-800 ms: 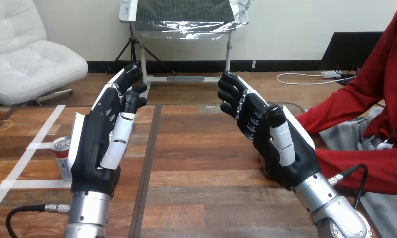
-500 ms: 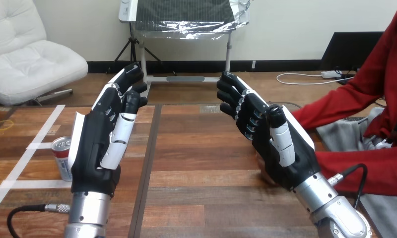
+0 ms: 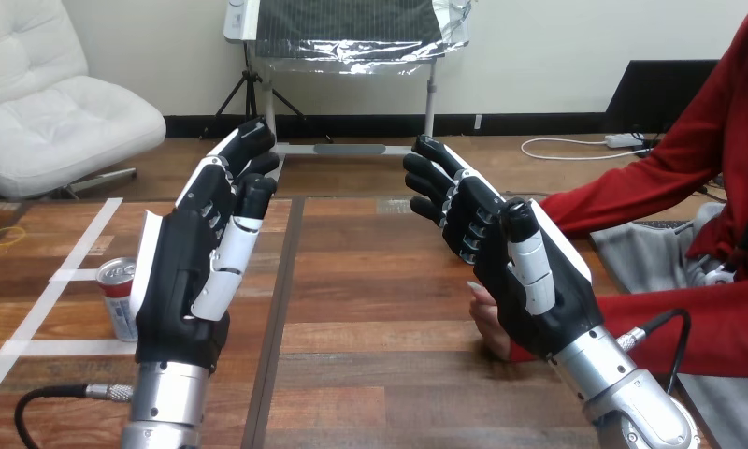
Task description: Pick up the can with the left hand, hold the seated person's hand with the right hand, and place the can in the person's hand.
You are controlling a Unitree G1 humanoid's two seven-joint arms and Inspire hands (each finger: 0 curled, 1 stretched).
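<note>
Head view: left hand point(image 3: 188, 271) is up over the counter point(image 3: 370, 309) on the left side. Fingers are straight and close together, pointing away from the camera, with the thumb laid alongside. The palm faces inward and it is holding nothing.

The can point(image 3: 118, 297) stands upright on the counter at the far left, just beside the left hand's outer white shell. Its right side is hidden behind the hand. Cannot tell whether hand and can touch. The can sits among the white tape lines point(image 3: 52, 347) on the wood.

Right hand point(image 3: 525, 276) is raised on the right side, palm facing inward towards the left hand. Fingers are extended and slightly spread, the thumb lies along the palm, and nothing is in its grasp. The two robot hands are well apart, with bare counter and a dark seam point(image 3: 277, 309) between them.

The person's hand point(image 3: 490, 323) shows at the lower left edge of the right hand's palm, low near the counter and mostly hidden behind it. No robot finger or thumb is curled round it. The two overlap in the picture, and contact cannot be told. The red sleeve point(image 3: 707, 327) runs from that hand out to the right edge.

The can is not in either robot hand and not in the person's hand.
</note>
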